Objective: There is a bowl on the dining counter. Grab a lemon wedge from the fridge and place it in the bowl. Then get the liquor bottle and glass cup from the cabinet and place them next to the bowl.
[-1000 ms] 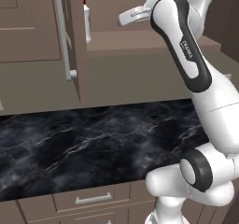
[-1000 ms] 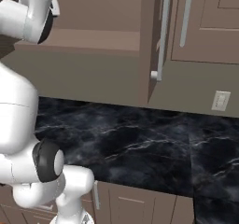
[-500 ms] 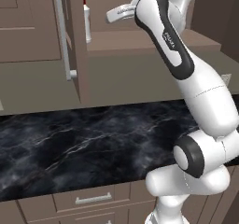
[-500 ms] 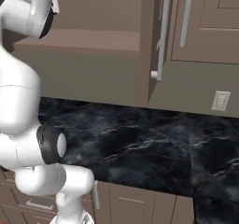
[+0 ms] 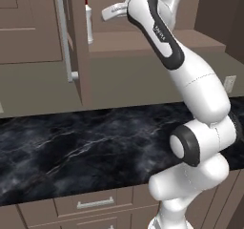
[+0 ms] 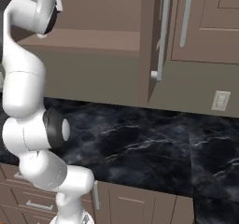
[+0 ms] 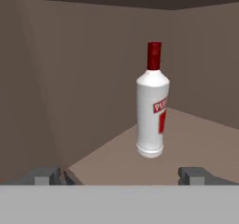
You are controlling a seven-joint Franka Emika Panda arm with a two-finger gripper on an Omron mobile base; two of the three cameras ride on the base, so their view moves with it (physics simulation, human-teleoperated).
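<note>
The liquor bottle (image 7: 152, 111), white with a red cap, stands upright on the brown shelf (image 5: 143, 41) of the open cabinet (image 5: 78, 42). It is also visible just beside the door edge as the bottle (image 5: 88, 19). My gripper (image 5: 106, 14) is raised to shelf height, a little to the right of the bottle and apart from it. In the hand view the gripper (image 7: 121, 175) is open, its fingertips (image 7: 46, 175) spread wide with nothing between them and the bottle ahead, slightly right of centre. The glass cup, bowl, lemon wedge and fridge are out of view.
The cabinet door (image 6: 158, 36) swings out toward me, with its long silver handle (image 5: 66, 32). A black marble counter (image 5: 86, 147) runs below, over brown drawers (image 5: 95, 203). A wall outlet (image 6: 220, 101) sits at the right.
My hand has moved left along the shelf toward the bottle, the upper arm swinging with it. The bottle and door have not moved.
</note>
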